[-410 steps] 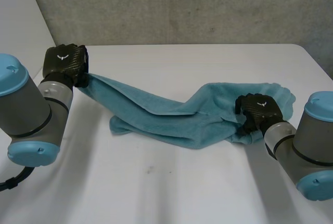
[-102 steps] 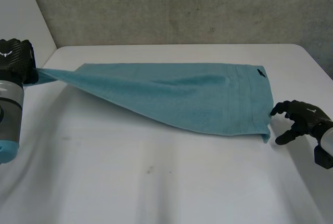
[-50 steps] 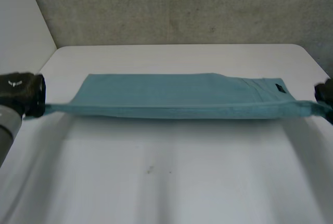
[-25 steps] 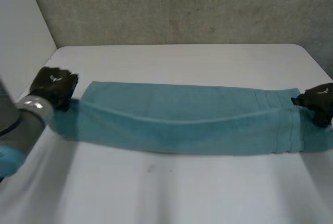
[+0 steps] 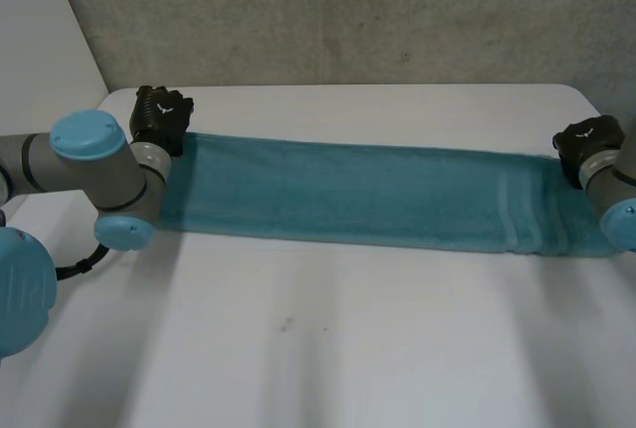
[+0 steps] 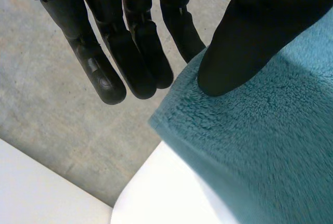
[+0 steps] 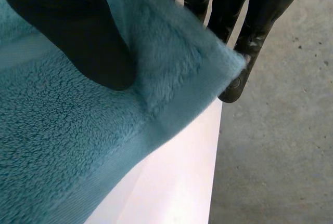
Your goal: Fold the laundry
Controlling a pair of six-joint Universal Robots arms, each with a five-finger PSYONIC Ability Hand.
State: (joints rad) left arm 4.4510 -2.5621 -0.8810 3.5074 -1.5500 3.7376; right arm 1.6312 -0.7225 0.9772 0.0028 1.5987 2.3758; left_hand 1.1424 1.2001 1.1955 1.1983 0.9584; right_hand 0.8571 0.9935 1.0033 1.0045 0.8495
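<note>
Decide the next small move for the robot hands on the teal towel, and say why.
Probably lower both and let go: the towel is a long strip with its far edge still held up off the table, while the left robot hand and right robot hand each pinch a far corner.

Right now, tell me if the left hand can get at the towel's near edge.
Probably yes, after letting go: the left hand pinches the teal towel at a far corner, and its near edge lies bare.
</note>
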